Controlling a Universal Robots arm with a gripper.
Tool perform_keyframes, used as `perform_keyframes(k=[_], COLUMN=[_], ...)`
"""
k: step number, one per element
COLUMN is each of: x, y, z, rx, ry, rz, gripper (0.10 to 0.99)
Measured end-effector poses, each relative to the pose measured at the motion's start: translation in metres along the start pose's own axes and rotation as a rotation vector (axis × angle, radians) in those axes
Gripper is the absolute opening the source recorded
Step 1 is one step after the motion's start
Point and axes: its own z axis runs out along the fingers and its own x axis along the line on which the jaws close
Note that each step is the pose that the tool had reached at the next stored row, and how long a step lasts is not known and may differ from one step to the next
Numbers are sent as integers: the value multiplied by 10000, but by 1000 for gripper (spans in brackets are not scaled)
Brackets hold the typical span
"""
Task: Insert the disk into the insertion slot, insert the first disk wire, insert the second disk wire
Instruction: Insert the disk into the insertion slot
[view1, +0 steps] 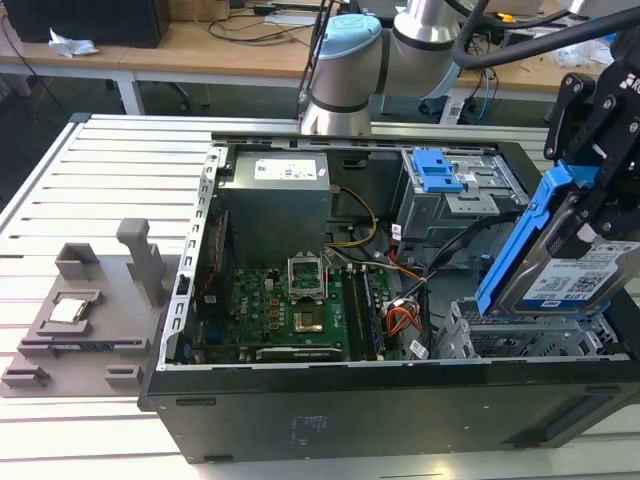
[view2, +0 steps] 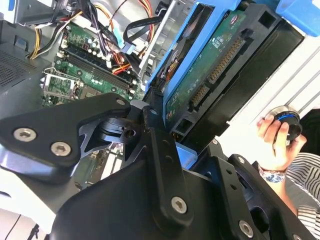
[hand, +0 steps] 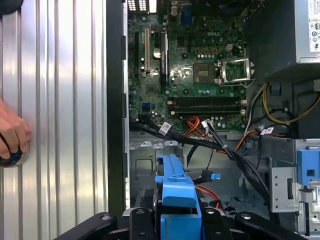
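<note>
While the gripper (view1: 588, 222) clamps the disk (view1: 570, 275) by its blue frame, the exterior view shows the drive tipped steeply on edge over the insertion slot (view1: 525, 338). The slot is the low perforated cage in the corner of the computer case (view1: 330, 420), on the exterior view's right. The drive's lower edge sits at or just above the cage rim; whether they touch cannot be told. At that tilt, a corner of the frame could catch on the sheet metal, jamming the drive or twisting it in the grip.

In the second wrist view, black fingers (view2: 156, 135) pinch the disk (view2: 210, 65), whose green circuit board and connector face outward, uncovered. Any scrape against the cage wall would likely land on that board. Beyond the case, a person's hand (view2: 276, 137) holds a round knob (view2: 286, 120).

In the first wrist view, the disk (hand: 175, 187) shows its blue edge above the grey cage, with a black cable bundle (hand: 220, 147) crossing just beside it. Those cables could be pinned under the drive or dragged along with it, blocking a clean seating. A hand (hand: 12, 132) rests on the slatted table (hand: 65, 100), well apart from the case.
</note>
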Motion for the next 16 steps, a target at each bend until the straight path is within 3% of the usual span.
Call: perform_keyframes(k=[12,16], x=[-73,-73], y=[39,39], z=[145,245], rx=[0,1], ry=[2,0], rz=[0,0], gripper=[365,365])
